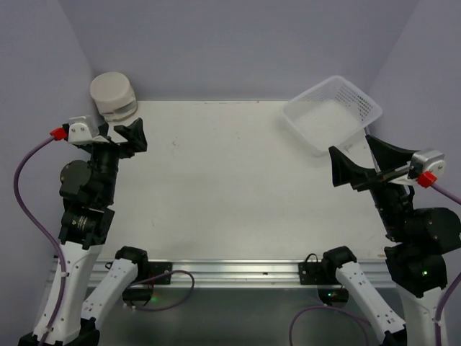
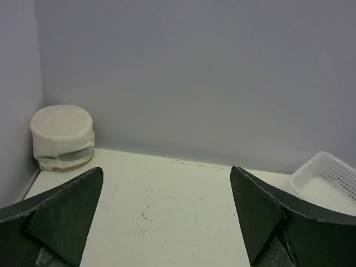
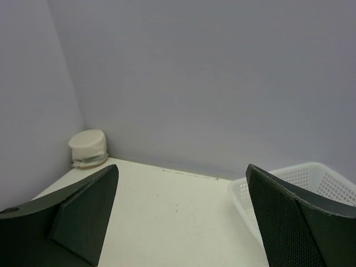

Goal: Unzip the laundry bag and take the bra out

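While two arms hang over one white bench, one round white laundry bag sits in its far left corner | one white basket far right | left gripper and right gripper spread wide, holding nothing | left wrist view shows the bag's grey mesh side | pale purple walls
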